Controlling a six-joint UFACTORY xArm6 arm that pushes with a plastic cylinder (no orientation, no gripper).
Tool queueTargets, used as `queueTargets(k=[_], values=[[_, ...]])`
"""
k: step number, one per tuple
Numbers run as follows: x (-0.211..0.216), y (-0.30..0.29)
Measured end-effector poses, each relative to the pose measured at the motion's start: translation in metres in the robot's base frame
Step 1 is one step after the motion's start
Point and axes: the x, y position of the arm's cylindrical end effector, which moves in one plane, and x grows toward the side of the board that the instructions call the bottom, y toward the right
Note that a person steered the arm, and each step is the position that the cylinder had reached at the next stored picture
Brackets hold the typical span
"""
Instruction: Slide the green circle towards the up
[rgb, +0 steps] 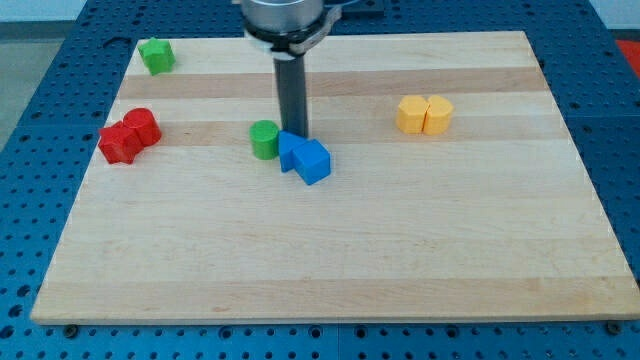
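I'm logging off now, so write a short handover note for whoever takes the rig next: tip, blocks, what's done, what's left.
My tip: down at the board, just to the view's right of the green circle, behind the blue blocks.
Green circle: mid-board, beside the blue blocks' left edge.
Others: green block top left, red blocks at left, yellow blocks at right.
Done: nothing visible; circle is far from the top edge.
Left: bring the tip below the circle and push it up.

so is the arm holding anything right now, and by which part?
Nothing is held. My tip is a bare rod end, just right of the green circle and behind the blue blocks.
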Motion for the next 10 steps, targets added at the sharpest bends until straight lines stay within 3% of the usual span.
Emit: queueTargets(k=[3,4,7,8,10], values=[[0.056,-0.038],[0.049,-0.050],[-0.051,-0.057],[-0.051,-0.056],[0.004,-0.061]])
